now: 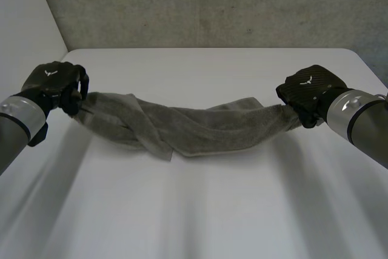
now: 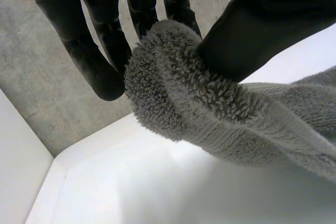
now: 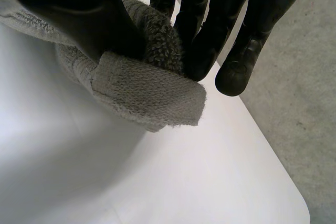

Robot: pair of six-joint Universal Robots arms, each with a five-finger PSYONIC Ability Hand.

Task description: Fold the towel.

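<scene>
Across table (image 1: 200, 210) | towel (image 1: 194, 128) stretched, twisted | left hand (image 1: 54, 83) pinches one end | right hand (image 1: 309, 92) pinches other

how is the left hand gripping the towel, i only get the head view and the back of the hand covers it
observer: the left wrist view has the left hand pinching a bunched end of the towel between thumb and fingers.
operator: and the right one
observer: the right hand pinches a corner, thumb on one side, fingers on the other.
operator: any cloth past the grip
observer: yes, a flat hemmed flap sticks out beyond the thumb, over the table.
</scene>
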